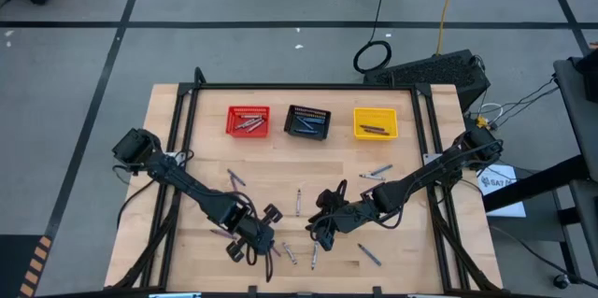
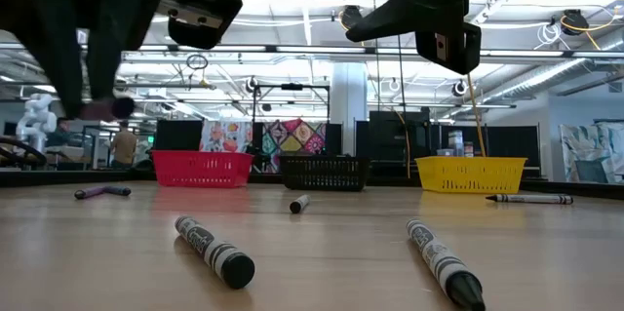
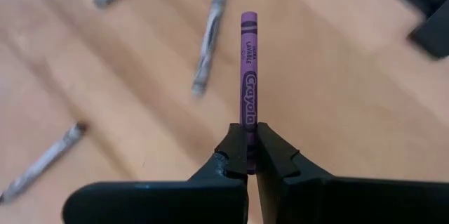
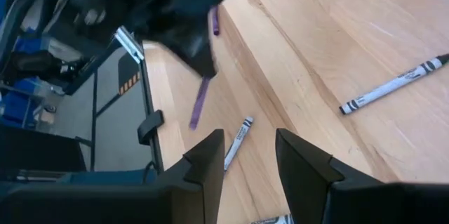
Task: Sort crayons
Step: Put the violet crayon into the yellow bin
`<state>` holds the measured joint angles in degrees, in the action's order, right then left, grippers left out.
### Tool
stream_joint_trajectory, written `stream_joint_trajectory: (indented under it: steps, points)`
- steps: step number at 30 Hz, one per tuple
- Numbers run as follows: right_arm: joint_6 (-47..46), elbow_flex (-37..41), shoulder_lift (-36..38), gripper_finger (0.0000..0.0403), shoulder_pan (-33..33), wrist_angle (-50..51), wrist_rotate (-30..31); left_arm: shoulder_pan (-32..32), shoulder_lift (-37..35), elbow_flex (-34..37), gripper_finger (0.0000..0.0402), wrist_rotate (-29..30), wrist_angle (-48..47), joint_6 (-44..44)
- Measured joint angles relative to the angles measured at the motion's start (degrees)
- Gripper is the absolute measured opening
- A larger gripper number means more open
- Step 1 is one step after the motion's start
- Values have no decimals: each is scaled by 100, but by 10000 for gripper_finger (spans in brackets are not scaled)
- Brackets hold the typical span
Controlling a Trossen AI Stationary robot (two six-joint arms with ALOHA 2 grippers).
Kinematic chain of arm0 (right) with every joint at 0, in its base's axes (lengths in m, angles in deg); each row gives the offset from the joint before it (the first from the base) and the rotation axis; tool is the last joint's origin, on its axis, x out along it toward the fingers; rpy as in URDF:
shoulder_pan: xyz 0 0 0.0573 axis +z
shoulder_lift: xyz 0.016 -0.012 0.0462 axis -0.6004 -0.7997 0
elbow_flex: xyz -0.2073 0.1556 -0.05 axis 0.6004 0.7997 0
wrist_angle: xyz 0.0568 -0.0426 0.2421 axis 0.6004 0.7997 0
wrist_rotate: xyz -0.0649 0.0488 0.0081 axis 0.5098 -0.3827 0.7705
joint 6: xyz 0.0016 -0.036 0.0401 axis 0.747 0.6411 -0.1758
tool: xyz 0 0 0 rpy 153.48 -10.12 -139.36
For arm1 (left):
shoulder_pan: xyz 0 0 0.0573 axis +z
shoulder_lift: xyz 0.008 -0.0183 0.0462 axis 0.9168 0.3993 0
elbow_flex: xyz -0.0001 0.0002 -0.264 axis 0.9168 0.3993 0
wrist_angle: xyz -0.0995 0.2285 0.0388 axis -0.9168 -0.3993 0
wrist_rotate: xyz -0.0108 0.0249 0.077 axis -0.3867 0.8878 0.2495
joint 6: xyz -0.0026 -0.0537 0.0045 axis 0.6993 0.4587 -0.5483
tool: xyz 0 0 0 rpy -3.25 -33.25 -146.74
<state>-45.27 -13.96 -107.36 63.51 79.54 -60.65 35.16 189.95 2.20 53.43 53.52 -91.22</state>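
My left gripper (image 1: 254,242) is shut on a purple crayon (image 3: 249,69) near the table's front, left of centre. In the low view the crayon (image 2: 105,108) is well above the table. My right gripper (image 1: 322,227) is open and empty, just right of the left one; its fingers (image 4: 210,157) hang over bare wood. Grey crayons (image 1: 298,201) (image 1: 313,257) and purple ones (image 1: 234,177) lie flat, scattered over the table. Two grey crayons (image 2: 214,251) (image 2: 444,262) lie close to the low camera. My left gripper pinches the purple crayon by one end (image 3: 249,134) between its two fingertips. The fingers lie along the crayon, so most of its length sticks out forward past the tips. The crayon is lifted clear of the table.
Three mesh baskets stand in a row at the far side: red (image 1: 249,120), black (image 1: 307,121) and yellow (image 1: 375,122), each holding a few crayons. More grey crayons lie at the right (image 1: 377,173) (image 1: 369,254). A black frame (image 1: 299,86) borders the table.
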Motion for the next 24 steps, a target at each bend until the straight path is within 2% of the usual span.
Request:
stream_joint_trajectory:
  steps: [10, 12, 24]
  points:
    - [611, 0, 0, 114, -40, 31, 33, 529, -244, -2, 1, 198, -128, -8]
    - [606, 0, 0, 114, -69, 38, 176, 654, -244, -2, 1, 197, -135, -22]
    - [301, 0, 0, 114, -478, 34, 158, 1347, -244, -2, 1, 198, -128, -266]
